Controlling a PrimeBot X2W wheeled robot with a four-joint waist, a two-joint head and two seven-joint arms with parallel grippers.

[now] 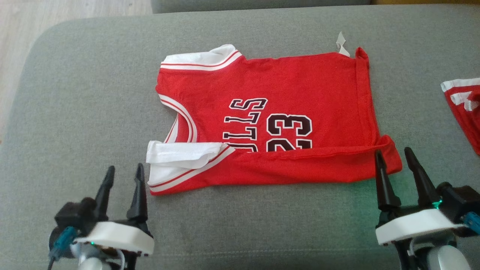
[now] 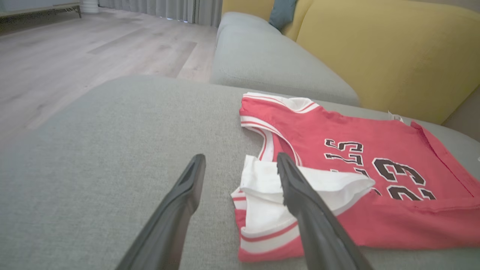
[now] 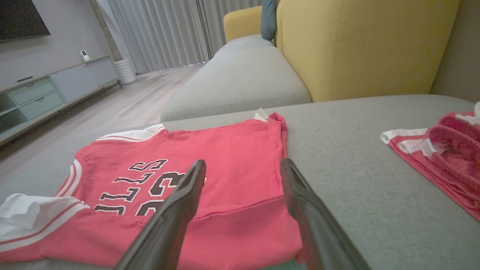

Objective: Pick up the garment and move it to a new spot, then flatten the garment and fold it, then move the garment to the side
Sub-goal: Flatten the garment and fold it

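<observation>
Red jersey (image 1: 285,108) lies spread on the grey cushion (image 1: 93,93), approx. centre, neck end toward the robot's left, hem toward its right. It looks mostly flat w/ few wrinkles, so pick-and-move + flatten read as done. The fold is partway, I'd judge: the near strip (image 1: 300,168) is already turned up over the front and covers the lower part of the print. The near white sleeve (image 1: 180,157) is tucked on top, a bit rumpled. The far edge is not folded yet; its sleeve lies flat. L gripper (image 1: 125,168) hovers just beside the sleeve end, jaws spread wide, holding nothing. R gripper (image 1: 393,152) sits at the hem corner (image 1: 394,163), jaws also wide, nothing gripped; can't tell if a tip touches the cloth. Left to do, prob.: more folds (far edge in, then likely across), then shift the bundle to the side. A second red garment (image 1: 465,108) lies well apart at the cushion's right edge, so that side is partly taken.
</observation>
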